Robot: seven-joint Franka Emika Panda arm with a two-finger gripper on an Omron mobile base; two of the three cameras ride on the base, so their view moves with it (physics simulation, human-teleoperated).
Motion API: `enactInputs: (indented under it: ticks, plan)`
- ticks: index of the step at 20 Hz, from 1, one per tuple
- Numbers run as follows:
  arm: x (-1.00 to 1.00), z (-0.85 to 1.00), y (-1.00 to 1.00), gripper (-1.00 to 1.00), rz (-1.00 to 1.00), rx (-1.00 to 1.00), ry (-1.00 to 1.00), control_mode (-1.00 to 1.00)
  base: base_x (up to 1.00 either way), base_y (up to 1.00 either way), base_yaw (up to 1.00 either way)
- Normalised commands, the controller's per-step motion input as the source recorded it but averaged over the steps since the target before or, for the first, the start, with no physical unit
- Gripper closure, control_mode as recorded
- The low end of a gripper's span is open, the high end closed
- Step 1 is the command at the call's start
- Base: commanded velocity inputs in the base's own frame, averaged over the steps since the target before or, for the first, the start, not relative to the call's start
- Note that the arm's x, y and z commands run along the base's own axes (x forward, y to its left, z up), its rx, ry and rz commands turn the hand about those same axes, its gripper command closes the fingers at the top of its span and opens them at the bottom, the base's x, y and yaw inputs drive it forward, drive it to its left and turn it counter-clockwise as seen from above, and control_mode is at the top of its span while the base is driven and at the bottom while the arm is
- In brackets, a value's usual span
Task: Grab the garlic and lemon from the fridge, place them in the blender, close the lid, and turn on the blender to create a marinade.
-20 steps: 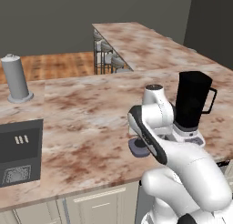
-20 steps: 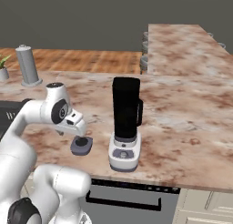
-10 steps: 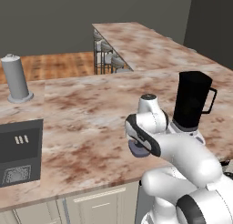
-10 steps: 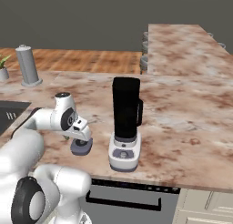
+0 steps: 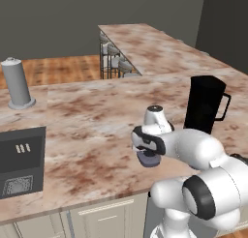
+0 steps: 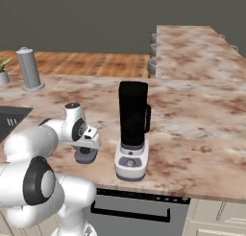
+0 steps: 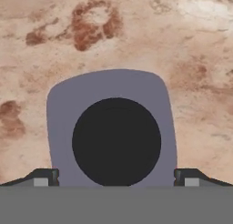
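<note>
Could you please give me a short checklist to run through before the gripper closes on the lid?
1. Lid lies flat on the counter, beside the blender, not on it: ok.
2. Gripper centred over the lid, one fingertip showing at each side edge: ok.
3. Gripper wide enough to span the lid: no, it is open but looks too narrow.
4. Fingers low enough to grip the lid's sides: cannot tell; only their tips are visible.
5. Blender jar upright on its base with an open top to take the lid: ok.
6. Garlic and lemon already inside the jar: cannot tell; the black jar hides its contents.
</note>
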Motion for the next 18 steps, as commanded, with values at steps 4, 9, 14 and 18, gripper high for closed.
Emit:
enactInputs:
  ticks: [4, 9, 14, 18]
  plan:
    - [0.32, -0.31, 0.0, -1.0, 0.15, 0.0, 0.03, -1.0, 0.0, 0.0, 0.0]
    - [0.2, -0.43, 0.0, -1.0, 0.12, 0.0, 0.04, -1.0, 0.0, 0.0, 0.0]
    - [-0.19, -0.46, 0.0, -1.0, 0.03, 0.0, 0.0, -1.0, 0.0, 0.0, 0.0]
    - [-0.27, -0.43, 0.0, -1.0, 0.0, 0.0, 0.0, -1.0, 0.0, 0.0, 0.0]
